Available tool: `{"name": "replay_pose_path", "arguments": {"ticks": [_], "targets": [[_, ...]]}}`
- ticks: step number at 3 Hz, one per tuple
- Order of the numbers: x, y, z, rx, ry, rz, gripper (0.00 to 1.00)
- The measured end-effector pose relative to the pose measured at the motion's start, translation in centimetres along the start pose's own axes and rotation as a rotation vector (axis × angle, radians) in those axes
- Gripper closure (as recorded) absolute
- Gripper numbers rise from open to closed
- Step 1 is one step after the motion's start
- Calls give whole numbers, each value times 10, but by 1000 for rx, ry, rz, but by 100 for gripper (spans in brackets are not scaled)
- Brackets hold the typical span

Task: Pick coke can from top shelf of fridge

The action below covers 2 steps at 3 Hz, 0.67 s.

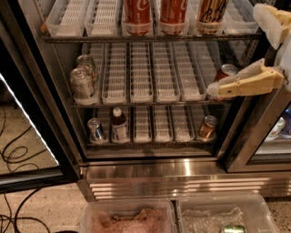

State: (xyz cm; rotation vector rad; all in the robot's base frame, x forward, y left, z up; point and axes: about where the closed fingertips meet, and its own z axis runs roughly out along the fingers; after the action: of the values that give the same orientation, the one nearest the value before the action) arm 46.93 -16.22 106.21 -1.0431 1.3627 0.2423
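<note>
Two red coke cans (137,12) (173,12) stand side by side in the white lane trays of the top shelf (82,38), their tops cut off by the picture's upper edge. A tan-gold can (212,12) stands just right of them. My gripper (236,52) is at the right side of the fridge (182,175), open and empty. Its lower cream finger (243,84) reaches left at middle-shelf height, and its upper finger (273,20) is level with the top shelf. It is to the right of the coke cans and touches none.
A red can (226,72) stands on the middle shelf behind my lower finger, with silver cans (82,83) at left. The bottom shelf holds a silver can (95,129), a bottle (119,125) and a tan can (208,127). Two plastic bins (127,217) stand below. The door (32,118) is open at left.
</note>
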Motion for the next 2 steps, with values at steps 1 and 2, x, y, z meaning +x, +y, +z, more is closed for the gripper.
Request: {"name": "replay_pose_path", "arguments": {"ticks": [1,2], "targets": [[-8,12,23,1,-44,24,0],[-14,31,46,54,-82,102,0]]}}
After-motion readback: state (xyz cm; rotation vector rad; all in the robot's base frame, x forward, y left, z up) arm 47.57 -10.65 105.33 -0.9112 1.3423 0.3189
